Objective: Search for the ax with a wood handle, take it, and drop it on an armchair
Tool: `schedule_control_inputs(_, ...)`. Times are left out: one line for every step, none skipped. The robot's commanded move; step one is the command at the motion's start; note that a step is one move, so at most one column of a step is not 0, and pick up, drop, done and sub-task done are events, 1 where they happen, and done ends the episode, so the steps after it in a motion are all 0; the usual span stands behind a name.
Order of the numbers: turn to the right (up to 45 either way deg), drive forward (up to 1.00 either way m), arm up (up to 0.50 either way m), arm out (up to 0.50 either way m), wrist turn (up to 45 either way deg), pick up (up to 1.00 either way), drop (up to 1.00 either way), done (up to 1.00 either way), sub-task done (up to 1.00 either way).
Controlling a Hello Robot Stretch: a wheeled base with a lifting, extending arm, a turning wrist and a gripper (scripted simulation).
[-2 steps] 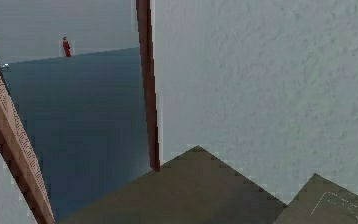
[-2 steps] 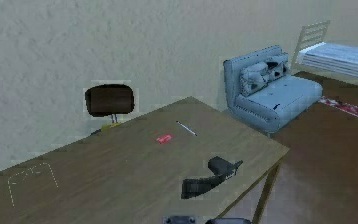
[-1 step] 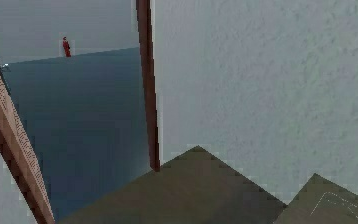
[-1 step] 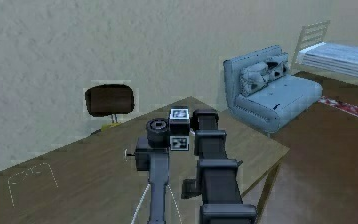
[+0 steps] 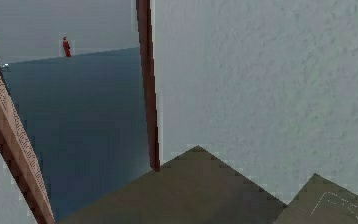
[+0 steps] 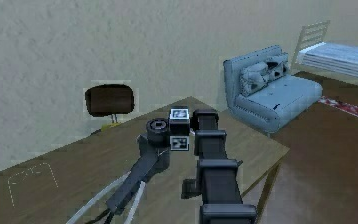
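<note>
Brown wooden table [image 6: 47, 165] occupies the near ground; dark gripper [image 6: 145, 158] shows against it, beside two white marked squares [image 6: 179, 118]. Finger state and any load: cannot tell. Ax position undetermined. Pale blue cushioned seat [image 6: 272, 95] stands far right.

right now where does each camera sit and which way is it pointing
forward view: on the robot, facing ahead and down at a pale wall and a brown post
arm side view: on the body, facing out sideways over the arm and gripper toward a pale blue sofa
both show the brown tabletop
</note>
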Motion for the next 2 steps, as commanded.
schedule_control_inputs(0.0,0.0,0.0,0.0,45.0,0.0,0.0,0.0,0.0)
schedule_control_inputs(0.0,0.0,0.0,0.0,45.0,0.0,0.0,0.0,0.0)
